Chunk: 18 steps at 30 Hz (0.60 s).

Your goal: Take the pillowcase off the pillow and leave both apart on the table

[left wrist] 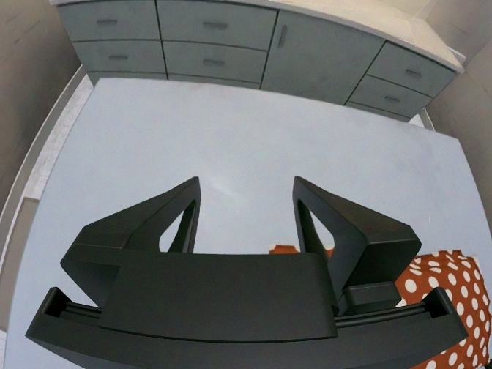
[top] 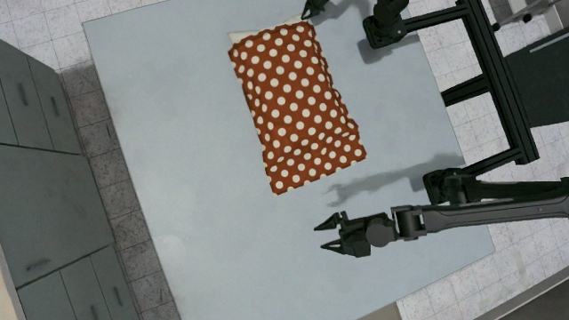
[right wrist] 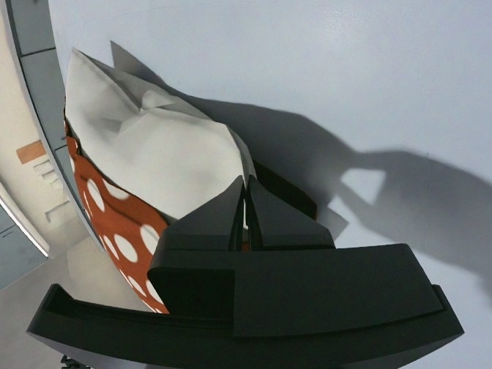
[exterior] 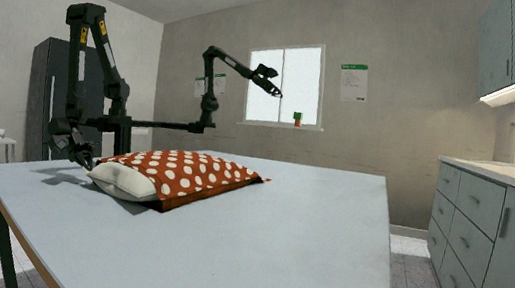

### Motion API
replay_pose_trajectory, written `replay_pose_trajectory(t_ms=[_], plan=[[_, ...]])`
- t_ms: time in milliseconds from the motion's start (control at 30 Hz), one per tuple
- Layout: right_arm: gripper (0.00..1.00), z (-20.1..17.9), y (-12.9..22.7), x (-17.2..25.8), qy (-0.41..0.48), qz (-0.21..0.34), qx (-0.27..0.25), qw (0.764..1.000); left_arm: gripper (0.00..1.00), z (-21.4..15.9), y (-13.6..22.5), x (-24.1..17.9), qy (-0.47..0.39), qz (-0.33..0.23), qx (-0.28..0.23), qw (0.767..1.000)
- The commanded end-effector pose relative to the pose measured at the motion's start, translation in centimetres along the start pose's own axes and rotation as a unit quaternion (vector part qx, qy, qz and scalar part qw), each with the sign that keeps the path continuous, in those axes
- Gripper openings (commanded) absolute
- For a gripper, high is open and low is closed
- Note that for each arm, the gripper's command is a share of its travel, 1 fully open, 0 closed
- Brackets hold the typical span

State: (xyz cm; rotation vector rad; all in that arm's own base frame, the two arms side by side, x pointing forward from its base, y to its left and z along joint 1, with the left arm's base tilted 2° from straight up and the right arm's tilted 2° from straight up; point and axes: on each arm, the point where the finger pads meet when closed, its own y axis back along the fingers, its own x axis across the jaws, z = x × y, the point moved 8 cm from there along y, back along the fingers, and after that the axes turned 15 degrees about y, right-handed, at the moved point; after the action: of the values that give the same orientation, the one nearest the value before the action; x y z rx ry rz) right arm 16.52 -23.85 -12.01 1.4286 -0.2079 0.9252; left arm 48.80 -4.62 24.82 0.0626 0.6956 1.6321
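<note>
The white pillow (top: 242, 37) (exterior: 123, 183) (right wrist: 179, 151) lies on the table inside the rust pillowcase with white dots (top: 284, 102) (exterior: 198, 171) (left wrist: 449, 302) (right wrist: 123, 218). Only the pillow's end sticks out of the case's open end, at the top in the top view. My right gripper (top: 303, 19) (exterior: 89, 168) (right wrist: 245, 184) is shut on the pillow's edge near one corner, low over the table. My left gripper (top: 317, 237) (exterior: 279, 96) (left wrist: 246, 185) is open and empty, raised above the table beyond the case's closed end.
The pale blue table (top: 187, 187) (exterior: 272, 257) (left wrist: 246, 131) (right wrist: 357, 79) extends around the pillow. The table's edge is close to the pillow's exposed end. The black arm frame (top: 498, 89) stands along one side. Grey cabinets (top: 49, 200) (exterior: 462, 233) (left wrist: 318, 55) stand across a floor gap.
</note>
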Motion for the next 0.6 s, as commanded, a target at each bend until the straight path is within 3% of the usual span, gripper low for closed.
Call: replay_pose_trajectory(t_ms=[0,267,400,567], plan=[[0.02,-0.5,0.0,0.4,-0.001,0.001,0.006,1.0,0.6,-3.7,-1.7,0.1,0.019,0.009,0.031,0.999],[0.02,-0.5,0.0,0.4,-0.001,0.001,0.006,1.0,0.6,-13.1,-4.2,2.2,0.03,0.062,0.113,0.991],[0.02,-0.5,0.0,0.4,-0.001,0.001,0.006,1.0,0.6,-13.9,-5.1,1.9,0.032,0.067,0.117,0.99],[0.02,-0.5,0.0,0.4,-0.001,0.001,0.006,1.0,0.6,-21.9,-4.8,4.4,0.025,0.113,0.185,0.976]])
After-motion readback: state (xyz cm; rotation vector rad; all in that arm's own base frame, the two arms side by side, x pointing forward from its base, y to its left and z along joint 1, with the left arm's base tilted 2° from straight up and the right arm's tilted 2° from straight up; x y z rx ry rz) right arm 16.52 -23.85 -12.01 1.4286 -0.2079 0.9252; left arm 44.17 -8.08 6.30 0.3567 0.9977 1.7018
